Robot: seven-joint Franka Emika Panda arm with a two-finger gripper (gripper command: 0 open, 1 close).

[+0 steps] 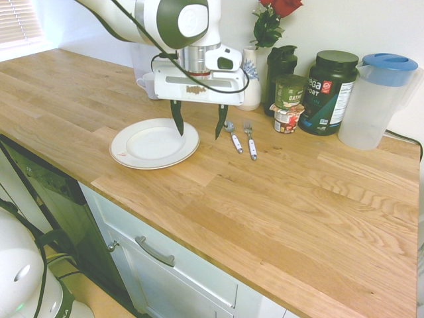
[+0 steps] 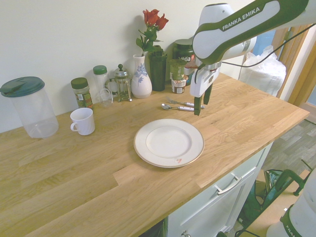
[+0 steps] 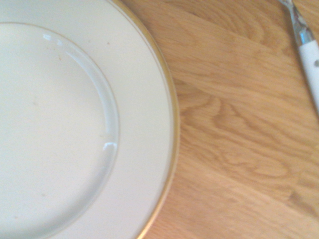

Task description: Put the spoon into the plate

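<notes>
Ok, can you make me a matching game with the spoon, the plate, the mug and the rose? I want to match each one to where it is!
Things:
1. spoon
2. plate
3. mug
4. rose

Places:
A. in the painted vase by the wall
B. near the counter's front edge, with nothing on it
C. lying on the wood right beside the fork
D. standing next to the big clear jug with the dark lid

Pairs: 1-C, 2-B, 3-D, 4-A
</notes>
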